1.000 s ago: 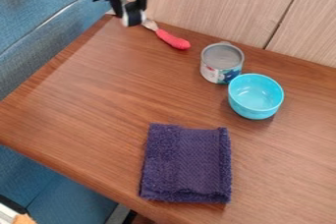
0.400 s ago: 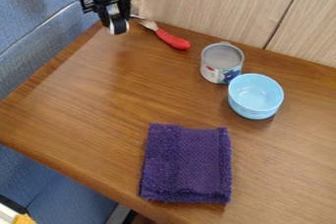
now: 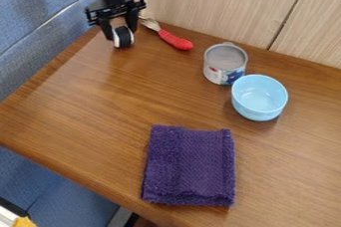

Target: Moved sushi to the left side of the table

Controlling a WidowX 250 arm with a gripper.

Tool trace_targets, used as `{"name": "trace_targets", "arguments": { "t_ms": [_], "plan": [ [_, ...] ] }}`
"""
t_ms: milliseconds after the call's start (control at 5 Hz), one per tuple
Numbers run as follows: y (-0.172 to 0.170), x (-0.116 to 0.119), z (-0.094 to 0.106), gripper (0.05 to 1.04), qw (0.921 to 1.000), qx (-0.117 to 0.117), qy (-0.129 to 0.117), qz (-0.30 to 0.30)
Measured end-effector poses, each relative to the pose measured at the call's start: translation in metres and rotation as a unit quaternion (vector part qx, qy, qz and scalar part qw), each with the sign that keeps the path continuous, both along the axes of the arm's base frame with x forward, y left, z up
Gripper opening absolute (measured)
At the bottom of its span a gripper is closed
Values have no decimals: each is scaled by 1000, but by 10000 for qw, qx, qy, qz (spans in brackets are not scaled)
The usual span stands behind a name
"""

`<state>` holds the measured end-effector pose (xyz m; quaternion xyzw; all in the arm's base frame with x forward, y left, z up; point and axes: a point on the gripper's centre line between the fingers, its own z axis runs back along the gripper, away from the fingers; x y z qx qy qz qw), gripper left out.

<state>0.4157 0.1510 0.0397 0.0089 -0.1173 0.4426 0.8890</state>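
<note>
Sushi (image 3: 123,37), a small black-and-white roll, is gripped between the two jaws of the black gripper (image 3: 120,33), near the far left corner of the table (image 3: 86,96). Over the last second, gripper and roll have moved from beside the fork (image 3: 174,40) at the far edge, a little leftward and toward the near side. That brings the roll nearer the left edge, as the task asks, so the carry looks well under way; whether it touches the wood, I cannot tell. What remains, by my reading, is to settle it and let go; being round, it could roll if dropped from any height. The fork, can (image 3: 225,64), bowl (image 3: 259,98) and folded purple towel (image 3: 188,166) have not moved, and the towel lies toward the near edge, well apart from the roll. As for writing, the can wears a printed label with blue and red patches, its wording not legible; the pale blue bowl looks plain
</note>
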Motion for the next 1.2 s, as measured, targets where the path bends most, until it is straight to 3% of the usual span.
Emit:
{"name": "trace_targets", "arguments": {
  "t_ms": [200,600,1200],
  "plan": [
    [-3,-1,0,1021,10000,-16,62,-69],
    [-5,-3,9,1007,10000,-35,12,-5],
    [-26,-19,92,1005,9973,369,-634,-51]
  ]
}}
